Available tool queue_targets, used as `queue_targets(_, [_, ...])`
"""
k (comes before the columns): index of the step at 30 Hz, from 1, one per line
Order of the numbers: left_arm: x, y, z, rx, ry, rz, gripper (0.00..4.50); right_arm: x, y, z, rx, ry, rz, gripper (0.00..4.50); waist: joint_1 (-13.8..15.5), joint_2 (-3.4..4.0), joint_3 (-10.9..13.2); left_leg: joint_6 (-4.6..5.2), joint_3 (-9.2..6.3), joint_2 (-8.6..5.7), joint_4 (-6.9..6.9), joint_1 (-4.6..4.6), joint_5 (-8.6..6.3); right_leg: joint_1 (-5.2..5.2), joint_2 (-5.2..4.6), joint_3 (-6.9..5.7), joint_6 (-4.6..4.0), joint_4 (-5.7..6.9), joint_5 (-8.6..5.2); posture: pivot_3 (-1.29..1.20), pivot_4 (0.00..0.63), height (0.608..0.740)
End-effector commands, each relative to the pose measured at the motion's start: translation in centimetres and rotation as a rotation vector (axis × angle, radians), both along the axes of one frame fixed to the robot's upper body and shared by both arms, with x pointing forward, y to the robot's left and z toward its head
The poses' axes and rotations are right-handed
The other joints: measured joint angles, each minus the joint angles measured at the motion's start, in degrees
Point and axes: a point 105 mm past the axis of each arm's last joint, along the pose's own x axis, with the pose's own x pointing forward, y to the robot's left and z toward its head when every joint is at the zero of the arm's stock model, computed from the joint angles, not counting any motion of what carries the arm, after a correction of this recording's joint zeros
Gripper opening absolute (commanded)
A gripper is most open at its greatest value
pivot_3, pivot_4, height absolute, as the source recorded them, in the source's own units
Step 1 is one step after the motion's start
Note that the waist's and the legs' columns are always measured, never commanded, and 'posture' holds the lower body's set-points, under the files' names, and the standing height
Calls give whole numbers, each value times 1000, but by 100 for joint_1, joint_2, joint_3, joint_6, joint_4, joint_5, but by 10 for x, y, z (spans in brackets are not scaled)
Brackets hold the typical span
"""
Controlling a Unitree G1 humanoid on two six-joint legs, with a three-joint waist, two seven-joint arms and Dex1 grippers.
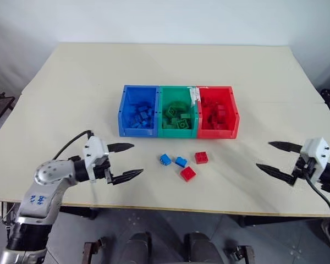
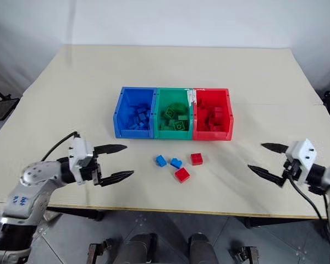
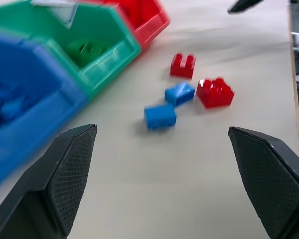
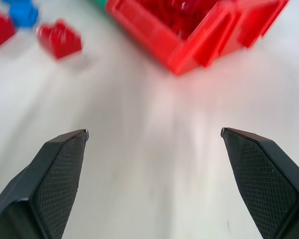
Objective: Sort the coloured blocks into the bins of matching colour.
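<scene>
On our beige table (image 1: 71, 82), four loose blocks (image 1: 183, 163) lie just near of the bins (image 1: 178, 111), while our left gripper (image 1: 124, 161) and right gripper (image 1: 274, 157) stand wide open, empty.

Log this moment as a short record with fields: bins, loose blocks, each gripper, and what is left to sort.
bins: blue bin, green bin, red bin, joined in a row on the table, each already holding blocks of its own colour
loose blocks: two blue blocks and two red blocks, clustered in front of the bins
left gripper: jaws open, empty, left of the cluster
right gripper: jaws open, empty, far right of the cluster
left to sort: four blocks
</scene>
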Motion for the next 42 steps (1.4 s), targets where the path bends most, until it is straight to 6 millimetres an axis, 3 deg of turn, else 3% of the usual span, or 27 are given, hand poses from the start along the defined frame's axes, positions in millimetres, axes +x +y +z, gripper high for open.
queue_targets(1, [3,6,7,2,-33,-5,4500,4,20,1,-17,5,117,4466,-50,0,0,-1,1,3,0,3,0,-1,2,1,0,4,0,0,150,740])
queue_targets(10, [-14,39,-3,-13,30,103,4500,36,110,-16,-30,148,467,4466,-49,0,0,-7,3,10,7,5,-2,-12,-10,9,0,21,0,0,150,740])
queue_targets(16, [-30,46,-12,-17,74,149,4500,60,159,-27,-68,139,557,4466,9,0,0,-14,-16,6,7,-2,-4,-14,-31,0,-2,17,0,0,150,740])
queue_targets(17, [-31,46,-11,-20,64,161,4500,62,162,-29,-74,135,561,4294,8,0,0,-15,-22,4,8,-5,-3,-15,-34,-3,-2,17,0,0,150,740])
queue_targets(19, [-33,45,-8,-31,49,179,4500,64,160,-29,-62,142,556,3922,39,0,0,-17,-29,2,7,-7,-3,-14,-36,-11,-3,17,0,0,150,740])
queue_targets(24, [-31,43,-8,-39,44,186,4500,65,137,-30,-67,136,484,2281,-14,0,0,-18,-29,0,3,-7,-5,-15,-37,-16,-3,15,0,0,150,740])
queue_targets(27, [-29,41,-7,-44,41,181,4500,65,133,-29,-55,123,464,1472,-14,0,0,-19,-28,1,4,-7,-5,-15,-33,-15,-4,17,0,0,150,740])
queue_targets(30, [-24,34,-1,-70,23,159,4500,65,131,-9,43,55,423,1476,-7,0,0,-19,-27,1,5,-7,-5,-15,-32,-15,-4,17,0,0,150,740])
queue_targets(33, [-15,28,10,-108,-6,148,4500,81,127,36,241,-29,264,1476,-3,0,0,-19,-27,0,10,-11,-5,-16,-32,-14,-4,18,0,0,150,740])
queue_targets(38, [-8,16,17,-131,-14,113,4500,113,116,79,368,-158,39,1476,-41,0,0,-25,-24,5,9,-7,-4,-20,-12,-11,-4,25,0,0,150,740])
queue_targets(40, [-6,13,18,-132,-15,104,4500,121,115,87,390,-185,-4,1476,-35,0,0,-27,-17,10,4,-9,-4,-31,-10,-6,-5,29,0,0,150,740])
queue_targets(42, [-5,11,19,-133,-14,100,4500,127,114,83,345,-182,-33,1476,-27,0,0,-27,-14,9,4,-20,-4,-47,-9,-5,-5,37,0,0,150,740])
